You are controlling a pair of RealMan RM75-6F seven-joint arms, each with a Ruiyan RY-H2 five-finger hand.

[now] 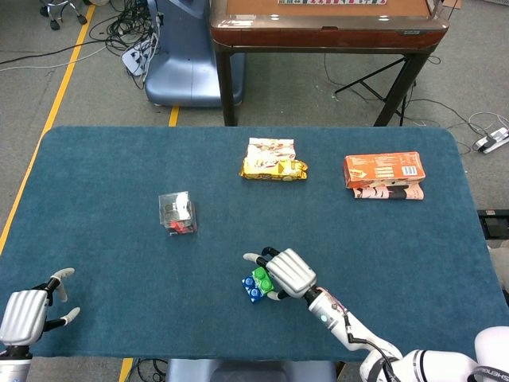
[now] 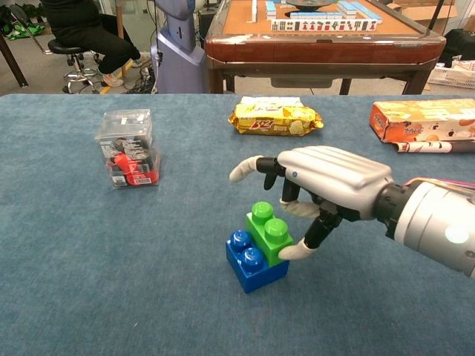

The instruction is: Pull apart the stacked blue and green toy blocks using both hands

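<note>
The green block (image 2: 268,233) is stacked on the blue block near the table's front centre, turned at an angle. From above the green block (image 1: 262,279) and blue block (image 1: 252,291) sit just left of my right hand (image 1: 288,273). My right hand (image 2: 326,189) reaches in from the right and touches the green block with the thumb, while another finger arches over the stack. My left hand (image 1: 24,314) hovers at the table's near-left corner, fingers apart, holding nothing, far from the blocks.
A clear plastic box (image 2: 128,148) with red contents stands to the left. A yellow snack packet (image 2: 276,117) and an orange carton (image 2: 423,122) lie at the back. Beyond the blue tabletop (image 1: 103,183) stands a wooden mahjong table (image 2: 312,44).
</note>
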